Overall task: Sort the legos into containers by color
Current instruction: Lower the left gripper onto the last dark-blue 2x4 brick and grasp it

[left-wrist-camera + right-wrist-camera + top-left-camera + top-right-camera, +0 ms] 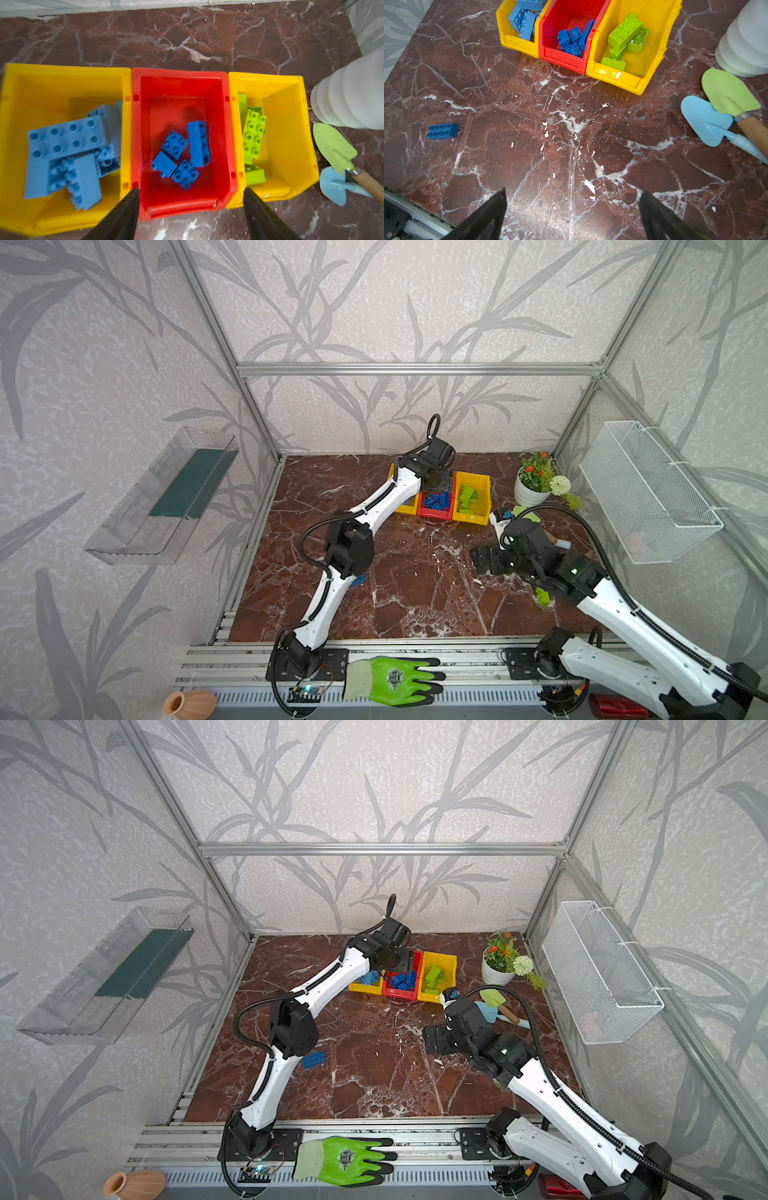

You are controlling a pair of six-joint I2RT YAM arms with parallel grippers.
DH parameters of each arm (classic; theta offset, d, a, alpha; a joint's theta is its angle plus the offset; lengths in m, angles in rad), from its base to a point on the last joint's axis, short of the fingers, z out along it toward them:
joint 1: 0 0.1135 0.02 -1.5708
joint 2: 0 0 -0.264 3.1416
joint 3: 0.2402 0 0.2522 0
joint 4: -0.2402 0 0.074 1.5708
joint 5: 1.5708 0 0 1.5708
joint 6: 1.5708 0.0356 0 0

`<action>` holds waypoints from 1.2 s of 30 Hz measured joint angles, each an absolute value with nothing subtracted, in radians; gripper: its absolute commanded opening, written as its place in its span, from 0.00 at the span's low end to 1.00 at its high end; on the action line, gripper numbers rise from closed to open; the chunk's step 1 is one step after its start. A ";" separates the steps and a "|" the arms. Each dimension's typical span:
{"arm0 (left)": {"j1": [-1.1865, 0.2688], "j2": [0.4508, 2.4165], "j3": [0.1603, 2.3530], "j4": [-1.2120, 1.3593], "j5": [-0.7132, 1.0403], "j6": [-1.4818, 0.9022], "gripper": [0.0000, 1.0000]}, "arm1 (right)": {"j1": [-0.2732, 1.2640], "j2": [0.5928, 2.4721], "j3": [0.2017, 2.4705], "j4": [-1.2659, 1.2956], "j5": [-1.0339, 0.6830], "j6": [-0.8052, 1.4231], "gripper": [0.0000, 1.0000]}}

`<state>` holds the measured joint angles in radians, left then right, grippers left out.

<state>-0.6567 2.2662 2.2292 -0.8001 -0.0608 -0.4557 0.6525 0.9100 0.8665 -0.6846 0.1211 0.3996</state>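
Note:
Three joined containers stand at the back: a yellow one (62,68) with light blue legos (66,137), a red one (178,71) with several darker blue legos (174,144), and a yellow one (266,75) with lime green legos (253,135). My left gripper (191,190) hangs open over the red container's front edge, nothing between its fingers. My right gripper (572,192) is open and empty above bare table in front of the containers. A darker blue brick (442,130) lies loose beside the left arm (313,1060). A green brick (542,597) lies under the right arm.
A white flower pot (530,491) stands right of the containers, with a green trowel (729,93) and a light blue trowel (704,120) in front of it. A green glove (395,680) lies on the front rail. A wire basket (648,493) and a clear tray (162,497) hang on the walls.

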 measured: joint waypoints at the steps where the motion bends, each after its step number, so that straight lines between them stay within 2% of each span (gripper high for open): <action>1: -0.657 2.205 2.155 -0.781 -0.072 -0.460 0.78 | 0.653 0.910 0.867 -0.683 0.116 0.400 0.99; 9: -0.657 1.722 1.471 -0.698 -0.213 -0.584 0.79 | 0.656 0.950 0.867 -0.631 0.031 0.400 0.99; 18: -0.651 1.401 0.920 -0.710 -0.293 -0.782 0.81 | 0.753 1.070 0.867 -0.558 -0.002 0.400 0.99; 22: -0.651 1.307 0.791 -0.710 -0.294 -0.854 0.81 | 0.804 1.106 0.867 -0.544 -0.001 0.400 0.99; 28: -0.651 1.271 0.663 -0.694 -0.271 -0.927 0.82 | 0.833 1.114 0.867 -0.542 0.002 0.402 0.99; 36: -0.650 1.258 0.644 -0.662 -0.258 -0.966 0.87 | 0.839 1.110 0.867 -0.542 0.018 0.418 0.99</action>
